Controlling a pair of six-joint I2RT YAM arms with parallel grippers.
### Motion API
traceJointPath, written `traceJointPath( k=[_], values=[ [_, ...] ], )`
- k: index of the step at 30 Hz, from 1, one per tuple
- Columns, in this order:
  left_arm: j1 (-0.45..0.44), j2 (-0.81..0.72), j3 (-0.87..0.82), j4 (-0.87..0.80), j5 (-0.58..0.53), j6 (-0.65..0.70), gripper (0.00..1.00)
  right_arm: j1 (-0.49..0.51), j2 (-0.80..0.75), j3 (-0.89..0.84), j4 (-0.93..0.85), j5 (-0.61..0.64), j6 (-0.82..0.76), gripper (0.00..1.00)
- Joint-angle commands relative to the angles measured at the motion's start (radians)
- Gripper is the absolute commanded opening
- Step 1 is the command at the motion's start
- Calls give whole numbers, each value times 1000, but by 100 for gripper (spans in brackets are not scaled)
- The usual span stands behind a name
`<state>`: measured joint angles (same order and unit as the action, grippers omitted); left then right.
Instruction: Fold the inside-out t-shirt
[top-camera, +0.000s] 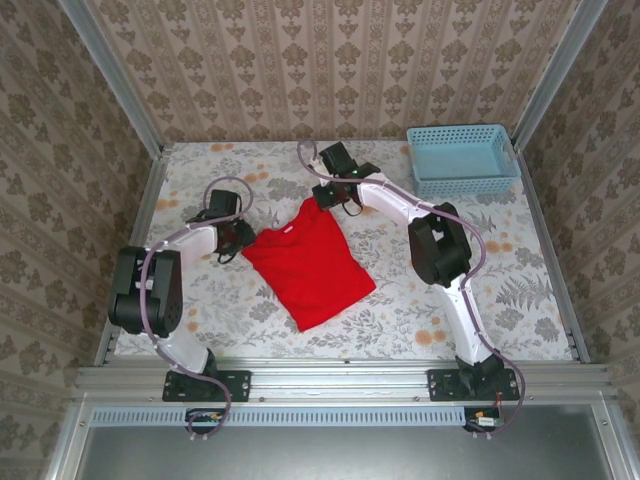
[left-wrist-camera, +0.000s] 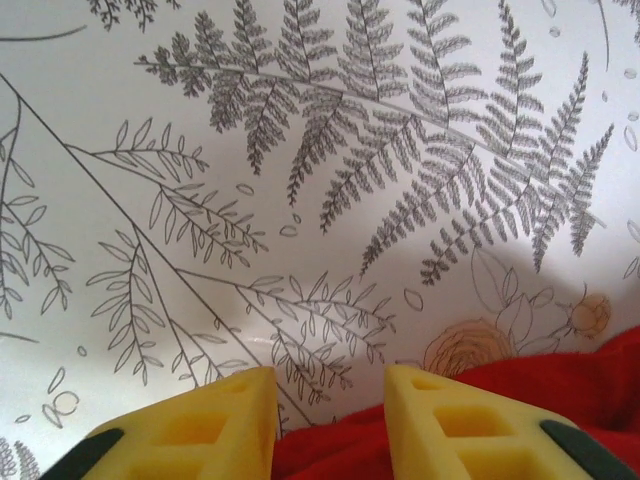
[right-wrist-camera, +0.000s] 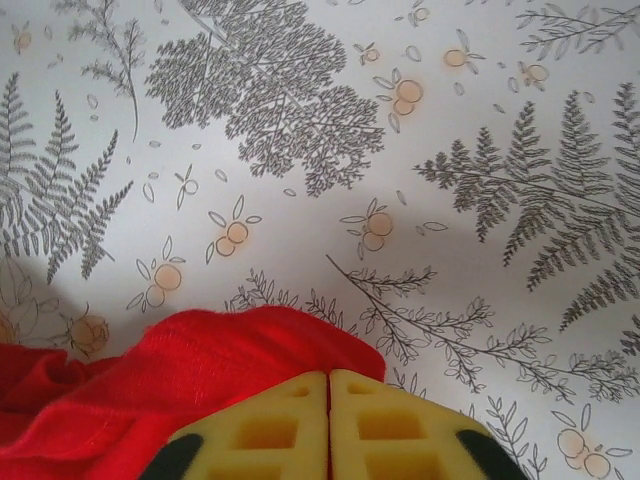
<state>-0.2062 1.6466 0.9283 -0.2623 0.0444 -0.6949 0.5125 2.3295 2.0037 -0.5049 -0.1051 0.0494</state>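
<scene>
Soft, rumpled red t-shirt (top-camera: 310, 265) — right gripper (right-wrist-camera: 328, 378) clenched on its edge, left gripper (left-wrist-camera: 330, 385) parted

left end effector (left-wrist-camera: 328, 388): fingers parted | right end effector (right-wrist-camera: 329, 380): fingers pressed together | 2 arms: extended forward

Damask wallpaper walls (top-camera: 330, 60), fern-print tbl (top-camera: 520, 290).

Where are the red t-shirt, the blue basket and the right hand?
red t-shirt (top-camera: 310, 262), top view, middle of cloth
blue basket (top-camera: 465, 186), top view, near wall
right hand (right-wrist-camera: 328, 385), right wrist view, between its fingertips
</scene>
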Motion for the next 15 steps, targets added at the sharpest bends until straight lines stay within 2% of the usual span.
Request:
traceJointPath(
  k=[1, 4, 8, 12, 15],
  values=[
    [-6, -118, -39, -66, -39, -15, 45, -9, 12, 29, -57, 28, 0, 32],
    [-38, -251, -123, -81, -79, -47, 56, -12, -35, -47, -38, 17, 32, 50],
    [-103, -346, -206, -87, -79, -97, 65, -16, -111, -179, 19, -62, 74, 67],
    [-133, -335, -265, -5, -17, -155, 69, -16, -140, -282, 75, -113, 125, 77],
    [-144, -263, -257, 39, 14, -168, 69, -12, -123, -305, 94, -130, 146, 79]
  ],
)
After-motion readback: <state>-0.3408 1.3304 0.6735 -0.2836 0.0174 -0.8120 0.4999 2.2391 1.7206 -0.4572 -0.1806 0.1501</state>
